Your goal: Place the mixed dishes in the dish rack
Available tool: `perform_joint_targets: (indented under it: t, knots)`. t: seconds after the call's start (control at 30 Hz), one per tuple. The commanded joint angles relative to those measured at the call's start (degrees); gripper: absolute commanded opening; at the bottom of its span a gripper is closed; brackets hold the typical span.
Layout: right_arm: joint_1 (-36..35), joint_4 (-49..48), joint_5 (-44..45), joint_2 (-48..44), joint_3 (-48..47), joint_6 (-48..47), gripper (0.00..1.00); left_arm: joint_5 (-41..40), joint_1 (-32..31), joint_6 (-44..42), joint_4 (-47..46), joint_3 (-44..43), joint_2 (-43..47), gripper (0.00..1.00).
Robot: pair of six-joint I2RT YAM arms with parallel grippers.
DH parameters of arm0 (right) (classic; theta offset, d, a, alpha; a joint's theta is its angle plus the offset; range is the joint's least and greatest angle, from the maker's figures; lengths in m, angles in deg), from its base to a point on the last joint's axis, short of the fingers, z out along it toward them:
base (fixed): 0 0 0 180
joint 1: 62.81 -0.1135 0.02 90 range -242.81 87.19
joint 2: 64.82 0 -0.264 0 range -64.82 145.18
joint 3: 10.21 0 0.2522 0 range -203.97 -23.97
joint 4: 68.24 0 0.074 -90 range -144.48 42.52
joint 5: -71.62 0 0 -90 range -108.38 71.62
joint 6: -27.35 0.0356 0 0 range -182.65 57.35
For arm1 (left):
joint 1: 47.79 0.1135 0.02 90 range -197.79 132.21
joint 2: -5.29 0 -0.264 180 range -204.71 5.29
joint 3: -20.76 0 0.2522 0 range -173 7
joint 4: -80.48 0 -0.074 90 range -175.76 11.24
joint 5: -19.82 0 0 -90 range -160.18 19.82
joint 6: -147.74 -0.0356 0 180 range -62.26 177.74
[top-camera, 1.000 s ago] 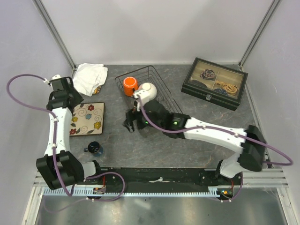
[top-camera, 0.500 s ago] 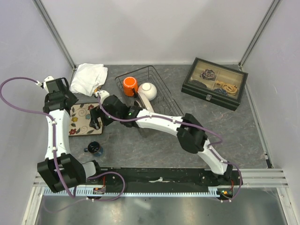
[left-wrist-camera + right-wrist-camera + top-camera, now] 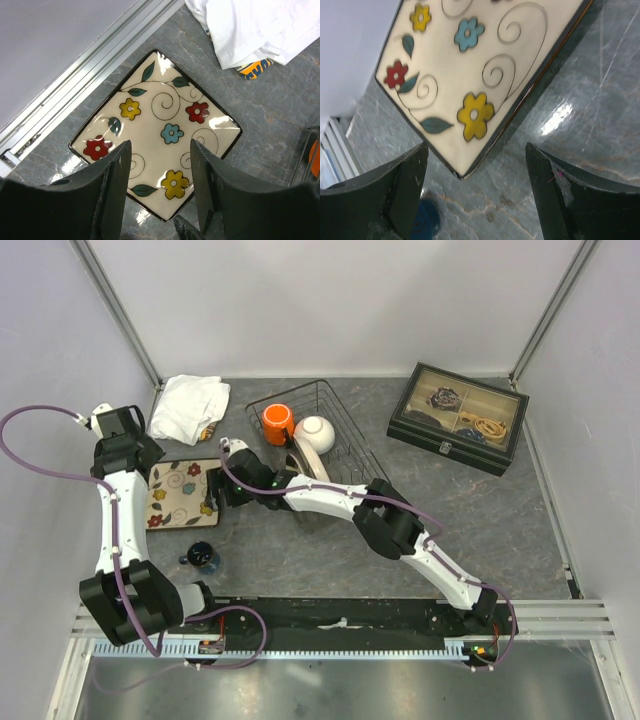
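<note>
Jaws spread and empty on my left gripper (image 3: 161,150) and right gripper (image 3: 476,150); square plate (image 3: 150,125) lies flat just beneath the right, well below the left; glazed, stiff, likely slippery and breakable; I'd pinch its raised rim at the corner between my right jaws.

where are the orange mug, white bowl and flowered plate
round orange mug (image 3: 277,425): top view, its body
round white bowl (image 3: 316,432): top view, its outer wall
square tan flower-patterned plate (image 3: 172,133): left wrist view, its blue flower

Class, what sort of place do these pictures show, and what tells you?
Probably a robotics test cell, not a kitchen: aluminium posts, left arm and right arm bolted to a rail, a dish rack on a table.
</note>
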Motion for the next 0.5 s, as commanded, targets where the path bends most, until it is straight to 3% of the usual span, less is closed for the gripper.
perform_joint_targets:
  t: [0.0,0.47]
  knots:
    - [0.52,-6.12,0.79,0.78,0.66,5.38,0.86,-2.1,0.4,1.63,-2.79,-1.69,-0.41,0.57]
    - [1.93,-9.03,0.79,6.32,-3.11,10.4,0.86,-2.72,2.42,4.0,-7.19,1.91,-4.1,0.58]
